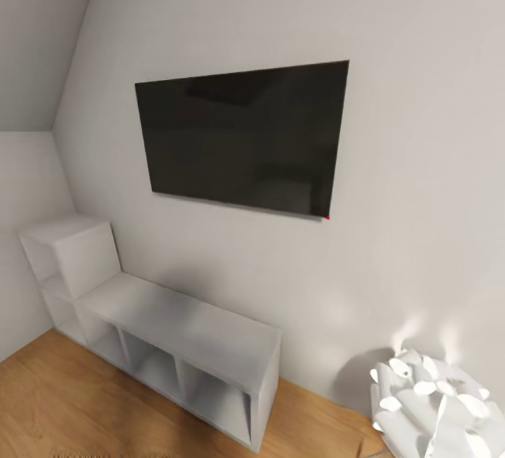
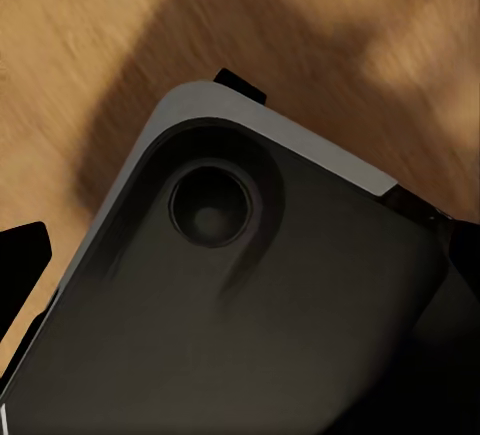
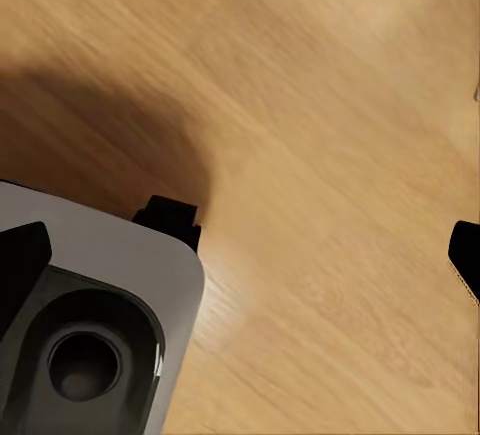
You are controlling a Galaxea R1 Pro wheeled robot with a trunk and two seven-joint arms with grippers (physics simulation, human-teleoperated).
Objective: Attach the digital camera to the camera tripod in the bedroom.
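Looks down on a light wood plank floor [image 3: 330,185], a dark soft shadow [image 3: 100,135] spread across it. Shows a rounded grey-and-black corner of the robot's base [image 3: 100,335] with a round recess. Catches two black fingertips [image 3: 22,255] at opposite edges, well apart, nothing between them.

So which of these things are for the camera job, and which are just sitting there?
For the job:
- the bedroom itself, where the job is meant to happen

Just there:
- white cube shelving
- wood floor
- black wall screen
- white petal-shaped lamp
- the robot's own grey and black base
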